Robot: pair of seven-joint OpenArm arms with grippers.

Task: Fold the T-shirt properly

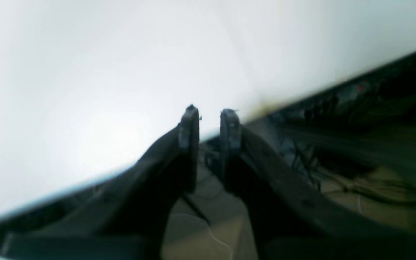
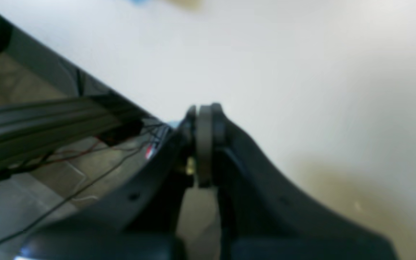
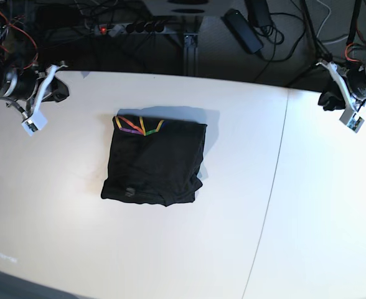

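Note:
The black T-shirt (image 3: 155, 163) lies folded into a compact rectangle on the white table (image 3: 307, 224), left of centre, with its rainbow trim (image 3: 139, 126) at the far edge. My right gripper (image 3: 60, 91) hovers over the table's far left corner, well away from the shirt; in the right wrist view this gripper (image 2: 204, 112) is shut with nothing in it. My left gripper (image 3: 328, 99) is at the far right corner. The left wrist view shows this gripper (image 1: 209, 119) with a narrow gap between its fingers and nothing held. Neither wrist view shows the shirt.
A seam (image 3: 276, 180) runs front to back through the table, right of the shirt. Beyond the far edge, on the floor, are a power strip (image 3: 133, 27), a black adapter (image 3: 244, 30) and loose cables. A metal frame bar (image 2: 49, 119) lies under the edge.

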